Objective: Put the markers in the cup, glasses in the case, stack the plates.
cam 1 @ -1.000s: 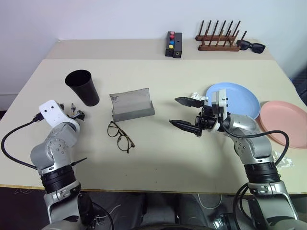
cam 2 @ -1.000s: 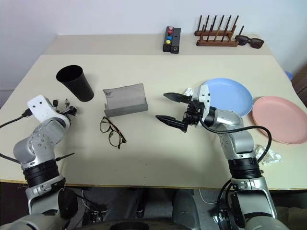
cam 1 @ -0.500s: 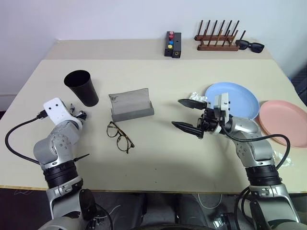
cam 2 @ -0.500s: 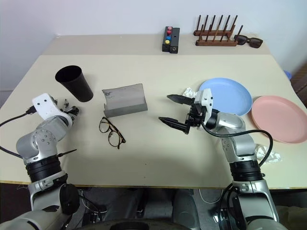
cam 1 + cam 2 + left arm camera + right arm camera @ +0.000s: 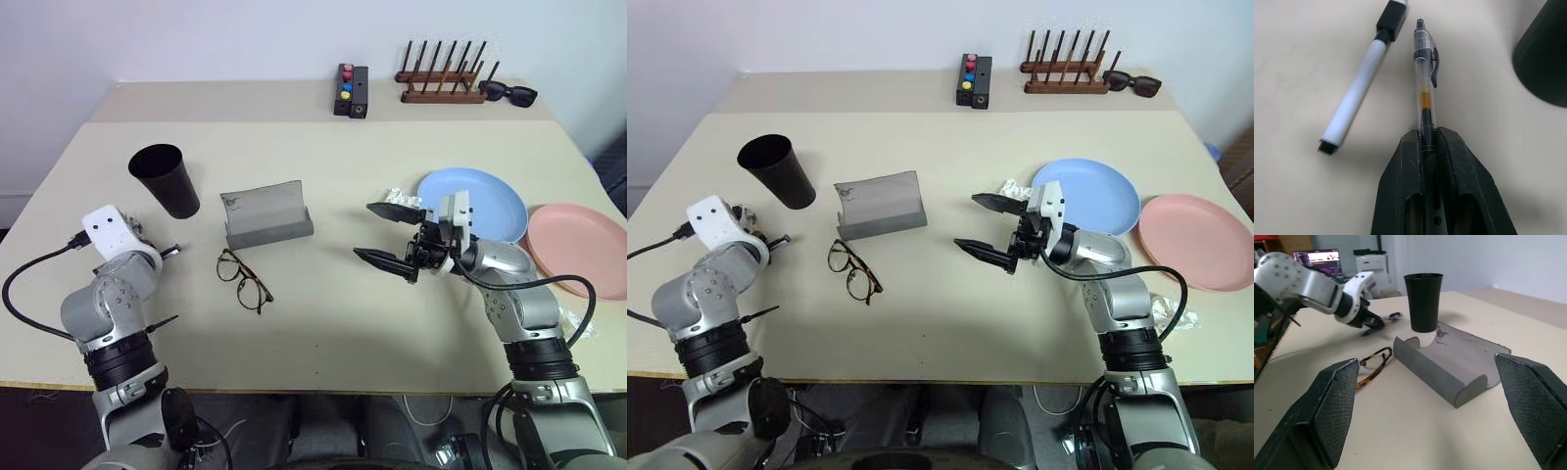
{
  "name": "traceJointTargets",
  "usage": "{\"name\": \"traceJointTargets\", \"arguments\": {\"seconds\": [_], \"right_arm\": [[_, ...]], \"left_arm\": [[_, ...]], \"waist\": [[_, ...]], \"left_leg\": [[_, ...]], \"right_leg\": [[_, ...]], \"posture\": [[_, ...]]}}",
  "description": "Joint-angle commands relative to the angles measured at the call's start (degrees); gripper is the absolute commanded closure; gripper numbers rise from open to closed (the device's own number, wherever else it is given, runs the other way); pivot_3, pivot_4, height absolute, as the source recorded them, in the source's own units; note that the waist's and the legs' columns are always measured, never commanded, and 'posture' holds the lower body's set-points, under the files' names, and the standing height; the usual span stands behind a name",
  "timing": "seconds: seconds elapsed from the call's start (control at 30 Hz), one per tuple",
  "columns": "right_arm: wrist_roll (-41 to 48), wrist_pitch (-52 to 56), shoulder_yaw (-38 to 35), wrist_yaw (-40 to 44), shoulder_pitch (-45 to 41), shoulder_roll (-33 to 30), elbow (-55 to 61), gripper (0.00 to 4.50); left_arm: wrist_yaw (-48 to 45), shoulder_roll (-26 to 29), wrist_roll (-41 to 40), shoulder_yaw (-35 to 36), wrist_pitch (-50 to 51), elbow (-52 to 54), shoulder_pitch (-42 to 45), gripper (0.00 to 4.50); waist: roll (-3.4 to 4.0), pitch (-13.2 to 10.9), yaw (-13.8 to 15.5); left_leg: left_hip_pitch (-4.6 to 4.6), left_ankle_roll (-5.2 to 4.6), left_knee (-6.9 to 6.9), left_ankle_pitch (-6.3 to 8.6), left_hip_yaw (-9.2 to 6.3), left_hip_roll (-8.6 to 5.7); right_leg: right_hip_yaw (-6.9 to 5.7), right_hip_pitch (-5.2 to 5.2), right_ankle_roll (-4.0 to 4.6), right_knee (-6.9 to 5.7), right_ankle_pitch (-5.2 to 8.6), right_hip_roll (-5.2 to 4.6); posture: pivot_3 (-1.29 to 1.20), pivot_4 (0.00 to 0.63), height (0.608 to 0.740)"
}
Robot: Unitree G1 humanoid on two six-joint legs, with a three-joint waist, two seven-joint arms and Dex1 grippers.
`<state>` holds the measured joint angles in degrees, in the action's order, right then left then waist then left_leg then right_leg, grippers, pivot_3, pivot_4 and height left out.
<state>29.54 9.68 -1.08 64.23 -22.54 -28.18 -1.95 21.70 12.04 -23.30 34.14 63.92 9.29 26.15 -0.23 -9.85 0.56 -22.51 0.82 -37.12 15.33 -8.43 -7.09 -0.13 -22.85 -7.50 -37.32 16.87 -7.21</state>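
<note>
Markers: two on the worktop (image 5: 323, 323) beside one black cup (image 5: 167, 179) — white marker (image 5: 1358, 96) lying free, dark marker (image 5: 1425, 90) clamped in left hand (image 5: 1431, 139). One glasses (image 5: 245, 279) just before one grey case (image 5: 266, 213). Two plates, blue plate (image 5: 490, 201) and pink plate (image 5: 583, 250), side by side. Right hand (image 5: 385, 237) spread wide, empty.

- Markers: white one (image 5: 1357, 91) lies flat on the table; clear-bodied dark one (image 5: 1425, 83) sits pinched beside it.
- Black cup (image 5: 166, 179) upright.
- Glasses (image 5: 245, 279) folded before the open grey case (image 5: 266, 212).
- Blue plate (image 5: 495, 201) and pink plate (image 5: 586, 249) side by side (unstacked).
</note>
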Motion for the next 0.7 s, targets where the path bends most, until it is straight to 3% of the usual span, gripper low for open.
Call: {"name": "traceJointTargets", "arguments": {"seconds": [0.03,0.17,0.37,0.7], "right_arm": [[0.4,0.4,-1.2,-0.9,-1.7,-0.5,2.2,0.0],[0.4,0.9,-0.9,-1.5,-2.6,-0.4,2.3,0.0],[0.9,1.9,-0.7,-1.4,-3.7,-0.1,2.2,0.0],[1.5,1.8,-1.2,-2.0,-6.0,1.8,0.8,0.0]], "left_arm": [[-0.7,-0.5,-1.9,3.4,1.1,6.5,-0.7,4.42],[-3.7,-1.3,-4.0,4.9,-2.7,14.1,-3.2,4.42],[-9.1,1.2,2.1,1.9,-23.6,21.6,-9.2,4.42],[-19.9,2.9,-0.6,-1.5,-40.7,15.3,-5.5,4.42]], "waist": [[-0.01,0.0,0.0],[-0.07,0.0,0.1],[-0.07,0.0,0.2],[-0.08,0.0,0.2]], "left_leg": [[0.0,0.0,0.0,0.0,0.01,0.0],[0.0,0.0,-0.01,0.0,0.01,0.01],[0.0,0.01,0.0,0.0,0.06,0.03],[0.0,0.0,-0.02,0.0,0.09,0.04]], "right_leg": [[0.0,0.0,0.0,0.0,0.0,0.0],[0.01,0.0,0.0,0.0,0.0,0.0],[0.03,-0.01,0.03,0.02,-0.02,0.02],[0.04,0.02,0.05,0.04,-0.04,0.02]], "posture": [[0.0,0.15,0.74],[0.0,0.15,0.74],[0.0,0.15,0.74],[0.0,0.15,0.74]]}}
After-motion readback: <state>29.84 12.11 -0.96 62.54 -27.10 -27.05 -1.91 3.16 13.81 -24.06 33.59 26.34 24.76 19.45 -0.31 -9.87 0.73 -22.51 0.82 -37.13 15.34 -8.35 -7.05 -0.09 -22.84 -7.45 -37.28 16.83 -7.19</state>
